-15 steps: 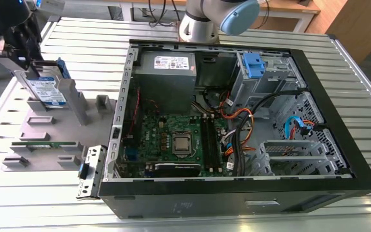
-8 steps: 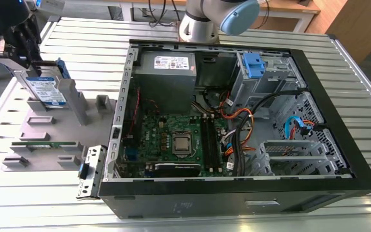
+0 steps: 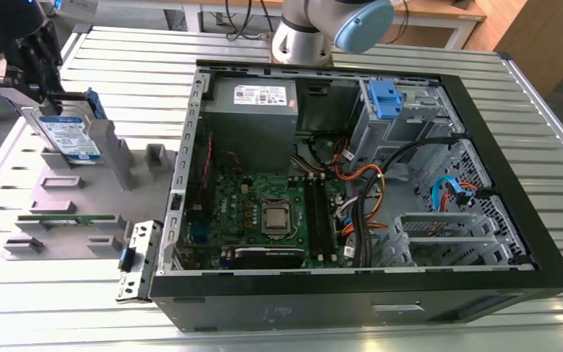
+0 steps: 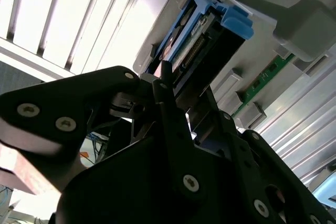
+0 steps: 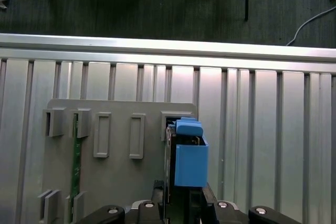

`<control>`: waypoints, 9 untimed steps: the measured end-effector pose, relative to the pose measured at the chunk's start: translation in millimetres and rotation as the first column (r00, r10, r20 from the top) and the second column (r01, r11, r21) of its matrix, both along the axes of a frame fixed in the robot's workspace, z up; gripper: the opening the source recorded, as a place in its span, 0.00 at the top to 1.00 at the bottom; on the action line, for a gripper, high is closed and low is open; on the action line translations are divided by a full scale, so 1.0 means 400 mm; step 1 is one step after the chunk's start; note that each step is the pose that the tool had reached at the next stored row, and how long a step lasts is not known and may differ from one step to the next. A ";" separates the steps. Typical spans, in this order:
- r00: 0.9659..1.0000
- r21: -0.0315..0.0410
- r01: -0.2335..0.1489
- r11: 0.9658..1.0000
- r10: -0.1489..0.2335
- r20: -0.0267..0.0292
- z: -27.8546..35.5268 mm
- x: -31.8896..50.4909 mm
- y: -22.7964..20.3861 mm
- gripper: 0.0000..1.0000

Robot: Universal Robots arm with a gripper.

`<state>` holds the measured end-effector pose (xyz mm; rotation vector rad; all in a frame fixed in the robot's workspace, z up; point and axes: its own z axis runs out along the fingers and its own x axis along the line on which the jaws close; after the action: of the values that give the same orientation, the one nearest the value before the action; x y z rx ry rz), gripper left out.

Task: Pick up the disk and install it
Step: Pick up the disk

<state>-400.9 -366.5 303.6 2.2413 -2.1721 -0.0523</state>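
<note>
No print can be read. The disk [image 3: 71, 139] carries a white-and-blue label and the power supply [image 3: 252, 117] a white sticker, both apparently printed, the characters too small.

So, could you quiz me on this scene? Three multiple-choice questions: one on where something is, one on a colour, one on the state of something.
1. Where is the disk?
A. On the floor
B. In the grey holder beside the open computer case
C. Inside the case

2. What colour is the disk's plastic carrier?
A. Red
B. Green
C. Blue

3. How does the disk stand?
A. Upright on its edge
B. Flat, label down
C. Flat, label up

Answers:
1 B: in the exterior view it stands in the holder, at the exterior view's left of the case, with the gripper shut on it.
2 C: the first wrist view shows the carrier plainly blue.
3 A: its labelled face stands vertical in the exterior view.
</note>
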 end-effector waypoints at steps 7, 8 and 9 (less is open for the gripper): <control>1.000 0.000 0.001 1.000 -0.001 0.000 0.000 0.000 0.000 0.61; 1.000 0.000 0.001 1.000 -0.001 0.000 0.000 0.000 -0.001 0.61; 1.000 0.000 0.002 1.000 -0.002 0.000 -0.001 0.000 -0.001 0.61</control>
<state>-400.9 -366.9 303.3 2.2391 -2.1745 -0.0522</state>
